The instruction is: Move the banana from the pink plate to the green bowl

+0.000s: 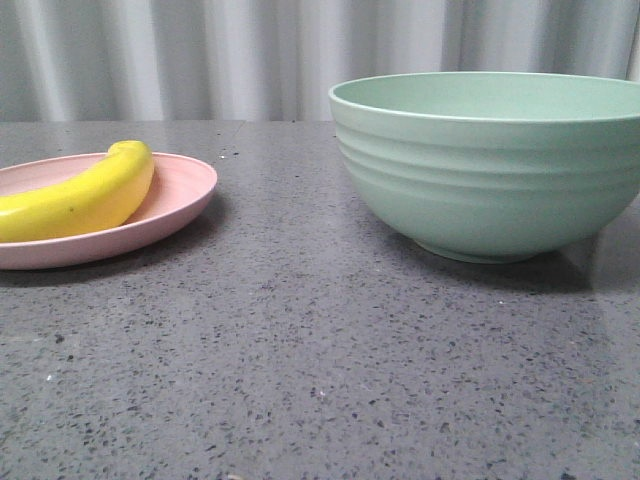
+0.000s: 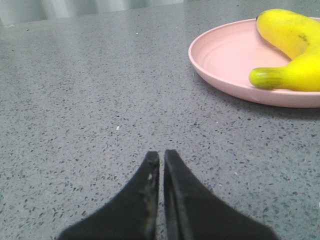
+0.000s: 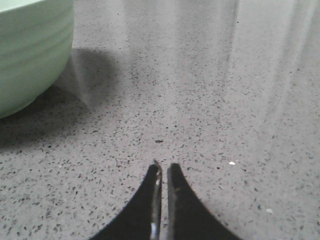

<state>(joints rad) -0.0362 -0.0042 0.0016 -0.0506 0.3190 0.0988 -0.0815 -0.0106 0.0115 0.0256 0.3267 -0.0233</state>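
Note:
The yellow banana (image 1: 85, 195) lies on the pink plate (image 1: 185, 195) at the left of the table. The green bowl (image 1: 490, 165) stands empty-looking at the right; its inside is hidden. In the left wrist view the banana (image 2: 295, 55) rests on the plate (image 2: 225, 60), its greenish stem end towards the camera. My left gripper (image 2: 161, 155) is shut and empty, low over the table, short of the plate. My right gripper (image 3: 164, 168) is shut and empty over the table, beside the bowl (image 3: 30, 50). Neither gripper shows in the front view.
The grey speckled tabletop (image 1: 320, 380) spreads between plate and bowl. A pale pleated curtain (image 1: 250, 50) hangs behind the table.

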